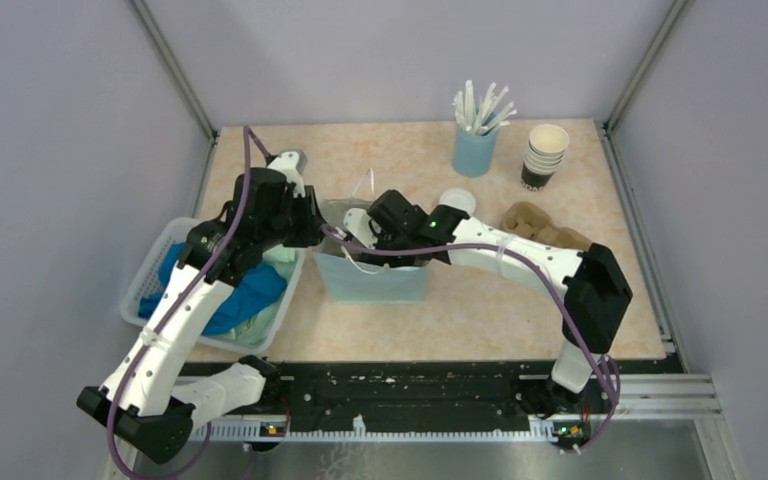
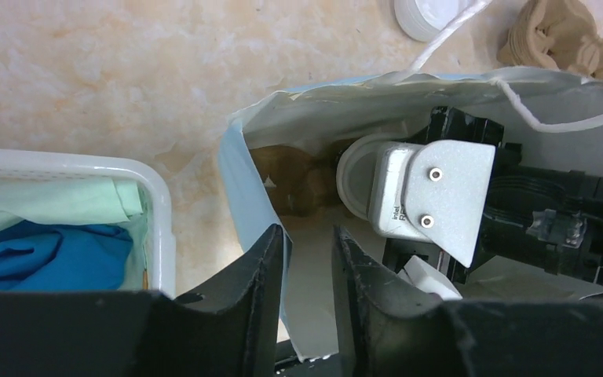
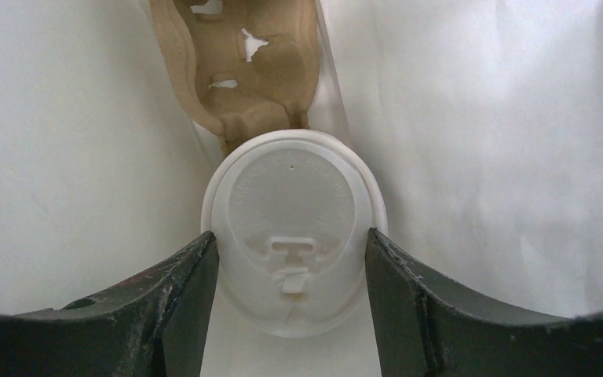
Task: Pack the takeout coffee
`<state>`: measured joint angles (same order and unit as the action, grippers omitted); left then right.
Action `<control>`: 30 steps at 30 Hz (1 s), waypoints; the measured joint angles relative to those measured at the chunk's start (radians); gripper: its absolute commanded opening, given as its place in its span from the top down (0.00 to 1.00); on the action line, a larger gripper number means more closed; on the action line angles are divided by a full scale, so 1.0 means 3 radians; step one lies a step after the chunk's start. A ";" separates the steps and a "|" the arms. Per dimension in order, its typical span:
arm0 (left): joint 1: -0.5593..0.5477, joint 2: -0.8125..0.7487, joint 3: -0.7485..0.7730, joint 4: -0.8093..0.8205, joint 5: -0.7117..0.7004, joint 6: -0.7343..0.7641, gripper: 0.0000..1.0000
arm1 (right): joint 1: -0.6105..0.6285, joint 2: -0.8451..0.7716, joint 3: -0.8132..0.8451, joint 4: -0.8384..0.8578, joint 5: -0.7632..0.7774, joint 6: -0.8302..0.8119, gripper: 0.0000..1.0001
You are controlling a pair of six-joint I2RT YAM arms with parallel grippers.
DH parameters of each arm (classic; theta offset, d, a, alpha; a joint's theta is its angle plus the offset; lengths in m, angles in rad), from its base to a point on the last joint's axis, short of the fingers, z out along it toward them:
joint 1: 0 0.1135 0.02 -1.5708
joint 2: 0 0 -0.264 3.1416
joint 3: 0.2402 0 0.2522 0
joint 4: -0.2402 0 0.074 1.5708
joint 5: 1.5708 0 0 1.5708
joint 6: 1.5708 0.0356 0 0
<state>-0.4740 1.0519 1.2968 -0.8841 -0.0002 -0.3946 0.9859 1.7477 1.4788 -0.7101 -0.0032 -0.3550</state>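
1. White dome lid of the takeout coffee (image 3: pixel 292 200) fills the right wrist view; the cup stands inside the light blue paper bag (image 1: pixel 375 280) at the middle of the table (image 1: pixel 480 310).
2. Right gripper (image 3: pixel 292 263) reaches down into the bag, its two fingers (image 3: pixel 180 302) pressed against opposite sides of the cup just below the lid.
3. Brown cardboard cup carrier (image 3: pixel 243 63) lies in the bag, touching the far side of the lid.
4. Left gripper (image 2: pixel 308 267) is at the bag's left rim. Its jaws stand narrowly apart, with the bag's wall passing between them and lying against one finger.
5. White basket (image 1: pixel 150 262) holding blue cloth (image 2: pixel 47 259) sits just left of the bag.
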 measured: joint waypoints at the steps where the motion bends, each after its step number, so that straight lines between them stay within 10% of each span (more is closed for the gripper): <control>1: -0.0001 0.0000 0.0024 -0.0006 -0.0041 0.0006 0.59 | 0.0000 0.0004 -0.0022 0.0024 -0.0004 0.0000 0.38; 11: -0.0001 -0.0033 0.0337 -0.0181 -0.0451 0.0074 0.42 | -0.0001 0.0008 -0.0127 0.0290 -0.0084 0.0000 0.34; 23: -0.0001 -0.0097 0.0426 -0.0225 -0.0576 0.0102 0.42 | 0.0033 0.0066 0.0248 -0.0329 -0.0108 0.0167 0.02; 30: -0.0001 -0.0098 0.0426 -0.0225 -0.0566 0.0100 0.42 | 0.0158 0.0069 0.0448 -0.0809 -0.0116 0.0347 0.01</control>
<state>-0.4744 1.0225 1.4246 -0.9516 -0.1699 -0.3645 1.0332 1.7683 1.6131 -0.9527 -0.0380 -0.2508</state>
